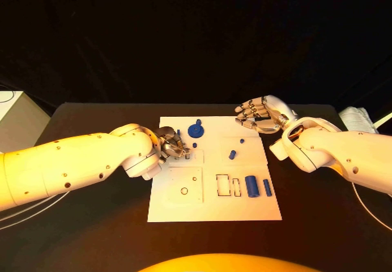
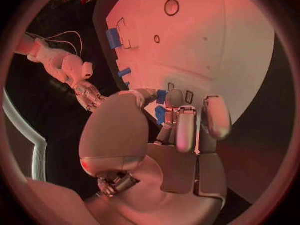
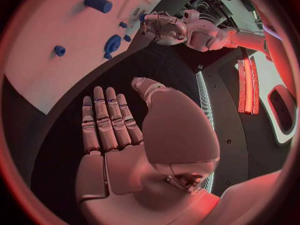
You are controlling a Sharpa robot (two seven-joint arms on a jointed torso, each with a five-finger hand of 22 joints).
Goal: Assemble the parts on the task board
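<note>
The task board [image 1: 214,195] lies in the middle of the black table [image 1: 98,238], and the assembly looks to be at an early stage — most of the blue parts lie loose on the white surface rather than seated. In the head view a round blue part [image 1: 196,131] with a stub sits toward the board's 12 o'clock edge, a small short peg [image 1: 233,153] lies near the centre, a tiny blue piece [image 1: 242,140] rests just toward 12 o'clock of that peg, and a thick blue cylinder [image 1: 251,186] with a thin blue bar [image 1: 267,187] just beside it lies toward 4 o'clock. Next to these, the outlined rectangular slots [image 1: 223,185] and the small round hole [image 1: 184,190] appear unfilled, so the greater part of the work is judged still to come. The left hand [image 1: 168,144] rests at the board's 10 o'clock side with its fingers curled around a small blue part [image 2: 161,97] (the left wrist view shows blue between the fingertips, though how firmly it is pinched is hard to tell). The right hand [image 1: 263,115] hovers off the board's 1 o'clock corner, holding nothing — in the right wrist view its fingers [image 3: 105,122] lie straight and side by side above bare table. No brand, label or readable writing appears on the board, the parts or the arms.
</note>
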